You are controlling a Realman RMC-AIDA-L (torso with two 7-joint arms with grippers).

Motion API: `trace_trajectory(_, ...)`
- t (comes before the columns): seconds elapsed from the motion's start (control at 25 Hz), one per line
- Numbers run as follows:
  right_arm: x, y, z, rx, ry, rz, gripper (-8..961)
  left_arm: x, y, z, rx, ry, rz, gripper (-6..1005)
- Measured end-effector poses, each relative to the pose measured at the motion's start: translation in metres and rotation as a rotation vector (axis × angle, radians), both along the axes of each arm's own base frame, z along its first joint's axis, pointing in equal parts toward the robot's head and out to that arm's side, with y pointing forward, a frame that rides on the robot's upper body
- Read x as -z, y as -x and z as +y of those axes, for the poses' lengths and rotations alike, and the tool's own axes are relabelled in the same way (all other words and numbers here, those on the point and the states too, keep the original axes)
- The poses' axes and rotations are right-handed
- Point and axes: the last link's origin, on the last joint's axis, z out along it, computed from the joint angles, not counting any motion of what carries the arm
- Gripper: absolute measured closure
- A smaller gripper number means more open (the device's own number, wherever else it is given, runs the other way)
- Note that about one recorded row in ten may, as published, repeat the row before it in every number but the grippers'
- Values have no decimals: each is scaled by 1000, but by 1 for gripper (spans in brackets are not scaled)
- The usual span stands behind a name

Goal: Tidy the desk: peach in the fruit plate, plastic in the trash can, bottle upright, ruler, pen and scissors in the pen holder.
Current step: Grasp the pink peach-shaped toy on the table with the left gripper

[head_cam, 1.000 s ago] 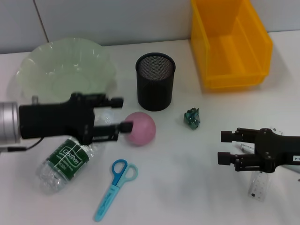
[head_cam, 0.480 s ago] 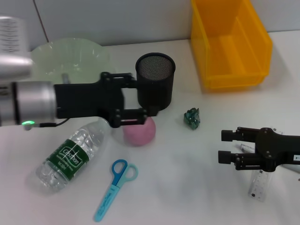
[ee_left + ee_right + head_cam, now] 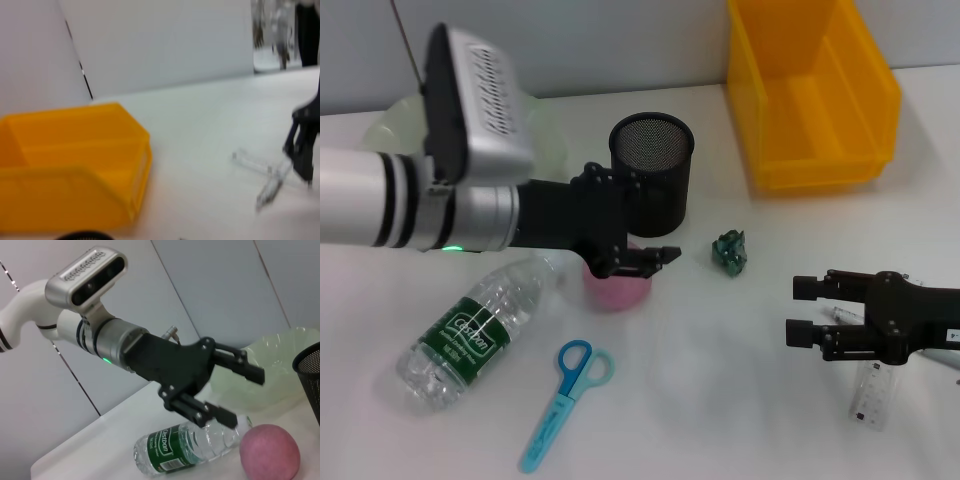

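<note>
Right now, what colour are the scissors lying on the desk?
Light blue, with one handle loop darker blue. The scissors show best in the head view, beside the fallen bottle.

— Underfoot of everything?
— White worktop [image 3: 720, 380], matte, evenly lit, filling the head view from the lower edge up to a pale band near the top; soft shadows only.
— And behind?
— Grey wall [image 3: 590, 40] across the top of the frame, split by a thin dark vertical seam [image 3: 408, 45] at upper left.
— Same from the wrists?
— Panelled grey wall [image 3: 210, 290] again, with slanting seams through the upper half of the right wrist view. Plain pale wall [image 3: 160, 45] in the left wrist view, one dark seam at upper left, something bright and blurred at the upper right corner.
</note>
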Motion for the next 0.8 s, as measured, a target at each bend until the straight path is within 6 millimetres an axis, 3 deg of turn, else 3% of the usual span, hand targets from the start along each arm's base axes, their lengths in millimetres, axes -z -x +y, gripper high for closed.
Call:
trace_trajectory(0.56,-1,0,2,1,-4,-3,134,9,0,4,32,1,164,324)
trace_trajectory(0.8,0,0,2,1,-4,-3,134,23,5,3,49,-27,263,324)
